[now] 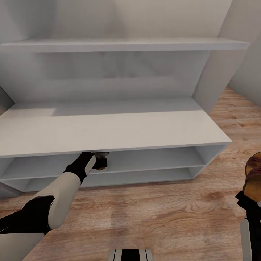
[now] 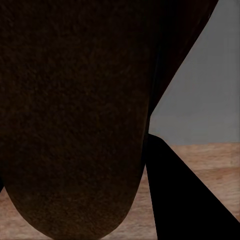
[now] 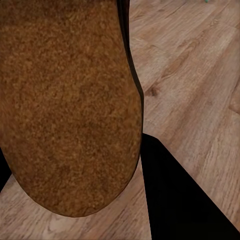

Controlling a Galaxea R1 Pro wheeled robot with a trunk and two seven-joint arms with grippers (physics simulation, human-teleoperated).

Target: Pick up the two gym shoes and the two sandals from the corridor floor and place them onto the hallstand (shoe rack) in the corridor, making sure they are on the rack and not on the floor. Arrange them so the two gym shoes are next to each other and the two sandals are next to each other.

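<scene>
The left tool reaches just under the thick top of the hallstand, into its upper open tier, pinching a dark sandal whose sole crowds the left wrist view. The right tool hangs at the robot's right above the corridor floor, pinching the other sandal, its brown underside looming large in the right wrist view.
</scene>
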